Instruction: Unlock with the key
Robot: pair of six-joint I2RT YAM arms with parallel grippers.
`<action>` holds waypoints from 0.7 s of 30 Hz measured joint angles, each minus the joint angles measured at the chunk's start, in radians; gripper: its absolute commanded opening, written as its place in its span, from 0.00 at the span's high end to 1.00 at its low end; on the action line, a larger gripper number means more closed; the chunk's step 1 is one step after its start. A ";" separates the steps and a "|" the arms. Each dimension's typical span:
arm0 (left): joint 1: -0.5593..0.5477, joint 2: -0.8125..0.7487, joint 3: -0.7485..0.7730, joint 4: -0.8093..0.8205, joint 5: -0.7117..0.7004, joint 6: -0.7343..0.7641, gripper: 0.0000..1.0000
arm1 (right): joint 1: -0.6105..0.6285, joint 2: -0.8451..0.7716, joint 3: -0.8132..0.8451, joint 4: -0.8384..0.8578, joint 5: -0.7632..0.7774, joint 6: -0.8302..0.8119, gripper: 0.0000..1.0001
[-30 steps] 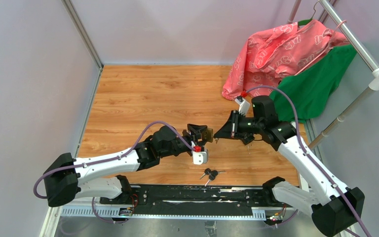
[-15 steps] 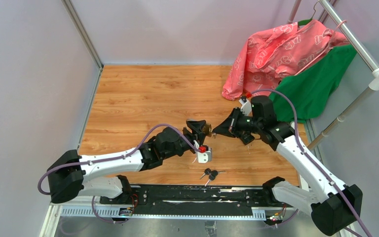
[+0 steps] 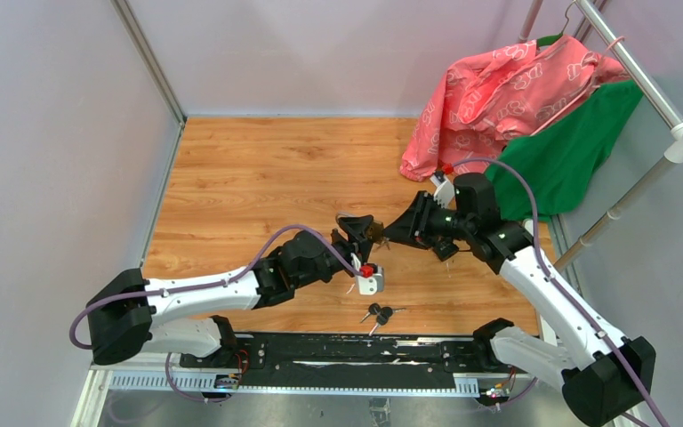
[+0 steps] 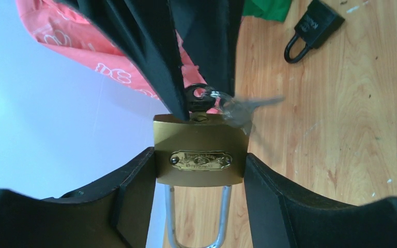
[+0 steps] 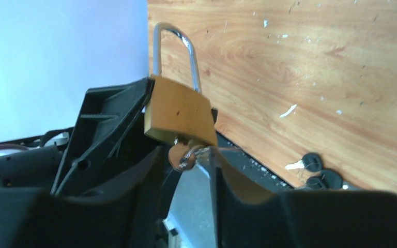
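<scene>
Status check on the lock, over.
Left gripper clamped on brass padlock. Right gripper around inserted key, grip unclear. Shackle looks seated. Spare keys and black padlock on table, well clear.

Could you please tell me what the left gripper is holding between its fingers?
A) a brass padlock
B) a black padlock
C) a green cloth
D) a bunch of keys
A: in the left wrist view the left gripper is clamped on both sides of the brass padlock, while the black padlock lies apart on the table.
</scene>
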 measured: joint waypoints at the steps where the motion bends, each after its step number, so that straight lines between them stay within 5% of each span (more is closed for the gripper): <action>1: -0.002 0.000 0.001 0.007 0.005 0.000 1.00 | -0.002 -0.003 0.002 0.000 0.001 -0.035 0.43; 7: -0.014 0.000 0.082 -0.045 0.040 -0.027 1.00 | -0.002 -0.050 0.048 -0.048 0.010 -0.325 0.31; 21: 0.015 0.021 0.136 -0.154 0.140 -0.161 1.00 | -0.002 -0.162 0.086 -0.094 0.007 -0.689 0.32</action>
